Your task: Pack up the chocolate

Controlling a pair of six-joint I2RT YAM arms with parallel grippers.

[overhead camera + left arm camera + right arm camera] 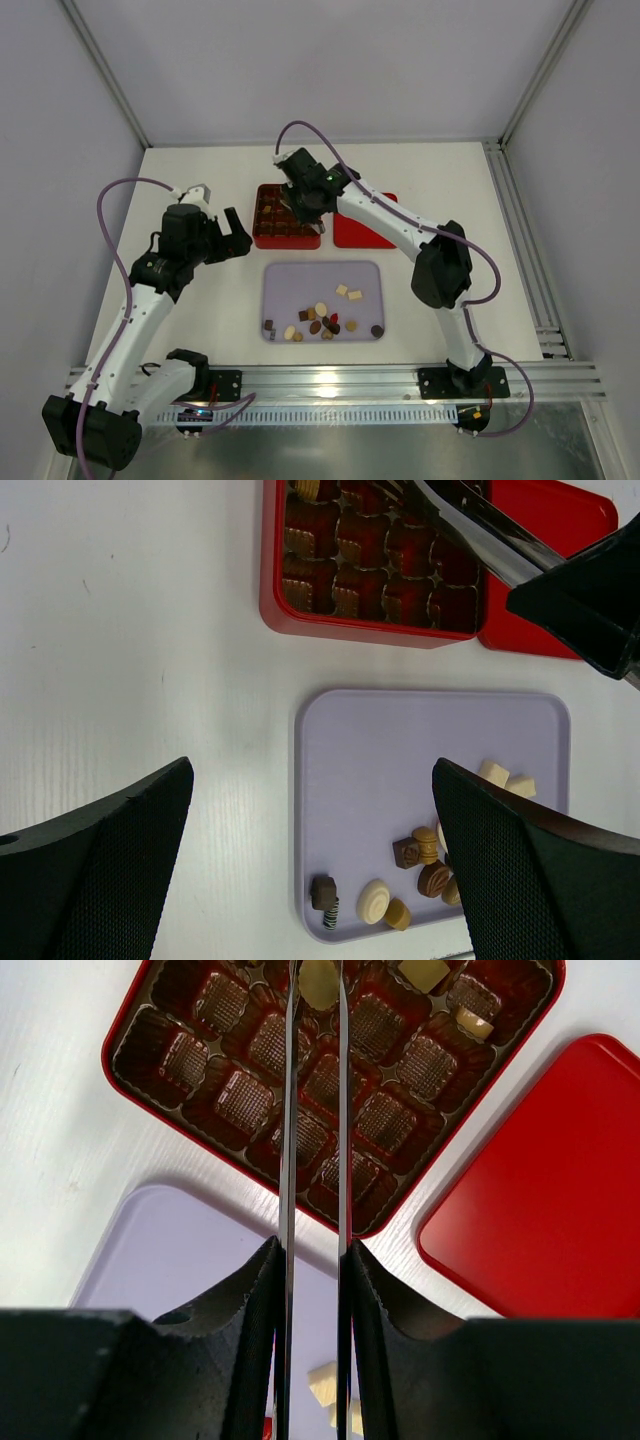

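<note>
Right pincer [318,968], nearly closed, seemingly nips a tan chocolate [318,986] between its tips above the red box [245,1105].

Lighting is bright, even and diffuse, apparently from overhead. The white desk [450,190] carries only faint, soft-edged shadows and is near overexposure in the left wrist view. Glossy cups of the red box [245,1100] show small highlights. The right gripper [315,975] base is slightly soft at close range.
</note>
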